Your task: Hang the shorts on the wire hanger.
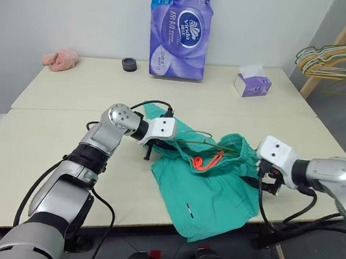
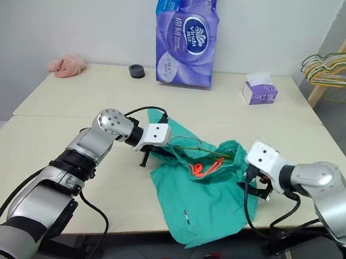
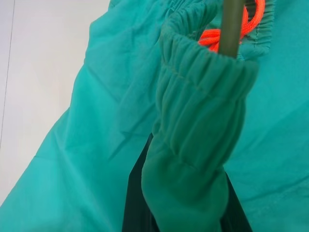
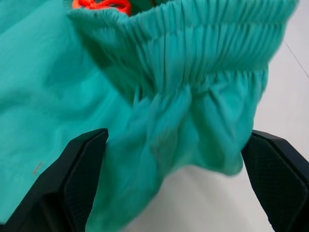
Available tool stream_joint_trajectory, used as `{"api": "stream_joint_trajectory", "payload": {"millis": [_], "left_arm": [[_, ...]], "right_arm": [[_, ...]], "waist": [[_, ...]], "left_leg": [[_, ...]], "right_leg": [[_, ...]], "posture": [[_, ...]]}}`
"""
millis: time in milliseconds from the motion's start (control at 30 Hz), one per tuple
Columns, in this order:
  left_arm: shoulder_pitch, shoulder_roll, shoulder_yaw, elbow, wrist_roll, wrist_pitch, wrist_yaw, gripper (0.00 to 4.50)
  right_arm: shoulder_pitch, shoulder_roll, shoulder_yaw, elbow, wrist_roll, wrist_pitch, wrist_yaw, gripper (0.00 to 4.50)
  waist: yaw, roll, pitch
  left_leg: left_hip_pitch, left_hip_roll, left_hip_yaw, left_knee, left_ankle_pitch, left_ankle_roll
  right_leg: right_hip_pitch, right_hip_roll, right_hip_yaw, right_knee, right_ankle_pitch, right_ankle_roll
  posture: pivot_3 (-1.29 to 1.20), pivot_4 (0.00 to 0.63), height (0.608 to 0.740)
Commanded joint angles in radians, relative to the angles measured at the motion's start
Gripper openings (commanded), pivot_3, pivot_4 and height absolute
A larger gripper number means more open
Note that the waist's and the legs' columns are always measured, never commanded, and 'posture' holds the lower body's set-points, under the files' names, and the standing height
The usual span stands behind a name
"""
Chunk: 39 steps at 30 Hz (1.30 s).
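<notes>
The left fingers (image 3: 188,203) are clenched on the gathered waistband of the shorts (image 1: 213,192), with a fold of the elastic bunched between them in the left wrist view. The right fingers (image 4: 174,188) are released, spread wide to either side of the waistband's other end; the cloth sits between them without being pinched.

The bench (image 1: 68,125) is pale and long, made of two tops with a seam running from 9 to 3 o'clock. The shorts lie at its near edge, around 5 o'clock from the bench's middle, teal-green, with the waistband raised and one leg spilling over the edge toward 6 o'clock. A small white mark (image 1: 188,210) shows near the hem.

At 12 o'clock, against the wall, a purple pack of tissue rolls (image 1: 178,28) stands upright. A rack of spare hangers (image 1: 335,60) sits off the bench at 2 o'clock. A purple tissue box (image 1: 252,84) rests at 1 o'clock, and a pink cloth (image 1: 61,59) lies at 10 o'clock, with a small black ring (image 1: 129,64) between it and the pack.

The wire hanger (image 1: 197,138) lies across the waistband opening, thin and olive-tan; its wire passes inside the band in the left wrist view. An orange drawstring (image 1: 206,162) loops just inside the opening, beside that wire.
</notes>
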Motion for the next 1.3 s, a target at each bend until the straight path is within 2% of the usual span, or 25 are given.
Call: {"api": "stream_joint_trajectory", "payload": {"millis": [33,167,267,633,833,867,1000,1100,1233,1300], "left_arm": [[-0.022,-0.004,0.009,-0.033,-0.020,-0.007,0.000,0.00],[-0.019,-0.001,0.010,-0.041,-0.022,-0.006,-0.005,0.00],[-0.018,0.003,0.011,-0.045,-0.023,-0.006,-0.009,0.00],[-0.004,0.015,0.007,-0.063,-0.020,-0.013,-0.030,0.00],[-0.012,-0.016,0.048,-0.058,-0.063,0.023,-0.003,0.00],[-0.020,-0.028,0.068,-0.058,-0.090,0.053,-0.001,0.57],[-0.033,-0.024,0.113,-0.059,-0.148,0.121,-0.013,1.71],[-0.055,0.019,0.169,-0.002,-0.201,0.183,-0.036,2.59],[-0.061,0.074,0.181,0.044,-0.222,0.193,-0.088,3.81],[-0.067,0.102,0.184,0.073,-0.221,0.196,-0.106,3.81]], "right_arm": [[-0.064,0.017,0.058,0.074,-0.070,-0.067,0.013,4.46],[-0.112,0.050,0.105,0.156,-0.110,-0.108,0.036,4.46],[-0.137,0.055,0.137,0.209,-0.138,-0.145,0.079,3.84],[-0.158,0.064,0.158,0.195,-0.179,-0.178,0.166,0.04],[-0.152,0.074,0.150,0.178,-0.185,-0.170,0.184,0.04],[-0.149,0.076,0.148,0.177,-0.184,-0.169,0.183,0.00],[-0.139,0.079,0.137,0.161,-0.176,-0.156,0.184,0.00],[-0.124,0.080,0.122,0.148,-0.165,-0.139,0.182,0.00],[-0.110,0.077,0.109,0.141,-0.154,-0.127,0.182,0.00],[-0.102,0.077,0.098,0.138,-0.140,-0.116,0.185,0.00]], "waist": [[0.000,0.000,0.000],[-0.003,0.000,0.000],[-0.005,0.000,0.000],[-0.010,0.000,0.000],[-0.012,0.000,0.000],[-0.012,0.000,0.000],[-0.020,0.000,0.000],[-0.026,0.000,0.000],[-0.033,0.000,0.000],[-0.032,0.000,0.000]], "left_leg": [[0.000,0.000,0.000,0.000,0.000,0.000],[0.000,0.000,0.000,0.000,0.000,0.000],[0.000,0.000,0.000,0.000,0.000,0.000],[0.000,0.000,-0.001,0.000,0.000,0.000],[0.000,0.000,-0.001,0.000,0.000,0.000],[0.000,0.000,-0.001,0.000,0.000,0.000],[0.000,0.000,-0.001,0.001,0.000,0.000],[0.000,0.000,-0.002,0.000,0.000,0.000],[0.000,0.000,-0.002,0.000,0.000,0.000],[0.000,0.000,-0.002,-0.001,0.000,0.000]], "right_leg": [[0.000,0.000,0.000,0.000,0.000,0.000],[0.000,0.000,0.000,0.000,0.000,0.000],[0.000,0.000,0.000,0.000,0.000,0.000],[0.000,0.000,-0.001,0.001,0.000,0.000],[0.000,0.000,-0.001,0.001,0.000,0.000],[0.000,0.000,-0.001,0.001,0.000,0.000],[0.000,0.000,-0.001,0.001,0.000,0.000],[0.000,0.000,-0.002,0.001,0.000,0.000],[-0.001,0.000,-0.002,0.001,0.000,0.000],[-0.001,0.000,-0.002,0.001,0.000,0.000]], "posture": [[-0.20,0.058,0.740],[-0.20,0.058,0.740],[-0.19,0.056,0.740],[-0.19,0.057,0.740],[-0.19,0.058,0.740],[-0.19,0.058,0.740],[-0.19,0.062,0.740],[-0.19,0.062,0.740],[-0.19,0.062,0.740],[-0.19,0.062,0.740]]}}
